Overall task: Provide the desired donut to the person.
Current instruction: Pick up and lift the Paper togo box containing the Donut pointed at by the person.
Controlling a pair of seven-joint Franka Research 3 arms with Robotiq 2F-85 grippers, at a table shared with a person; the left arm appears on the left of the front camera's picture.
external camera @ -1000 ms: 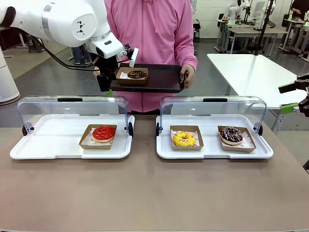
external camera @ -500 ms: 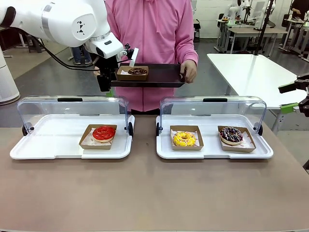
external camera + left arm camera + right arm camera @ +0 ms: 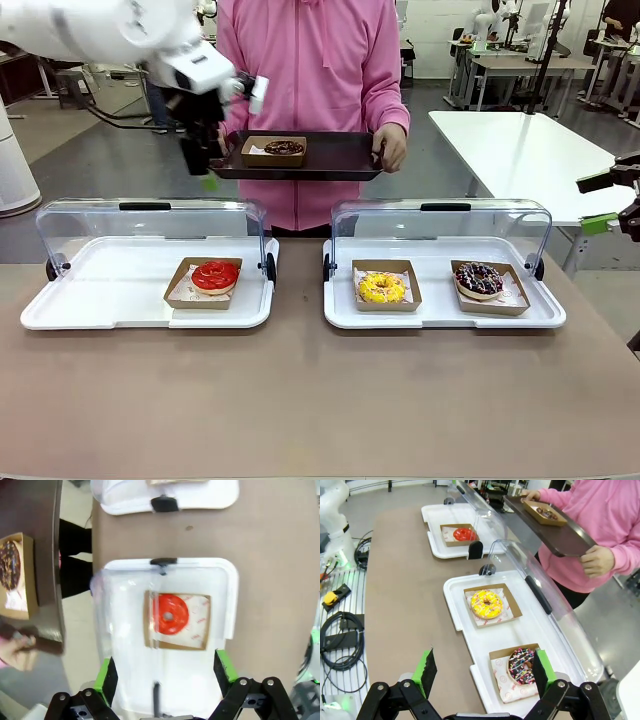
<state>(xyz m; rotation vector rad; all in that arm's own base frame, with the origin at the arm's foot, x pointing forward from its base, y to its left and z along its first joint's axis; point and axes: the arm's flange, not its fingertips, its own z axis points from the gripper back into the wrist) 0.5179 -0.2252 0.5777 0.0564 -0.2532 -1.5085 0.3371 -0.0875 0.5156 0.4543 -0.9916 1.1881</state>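
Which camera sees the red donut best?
The left wrist view: it looks straight down on the red donut, big, with its whole ring and hole. The front view shows the donut smaller, at a slant; the right wrist view, tiny and far off.

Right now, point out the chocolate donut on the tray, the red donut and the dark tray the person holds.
chocolate donut (image 3: 284,149): front view, dark icing on top.
red donut (image 3: 226,277): front view, icing right of the hole.
dark tray (image 3: 340,153): front view, bare floor, right half.
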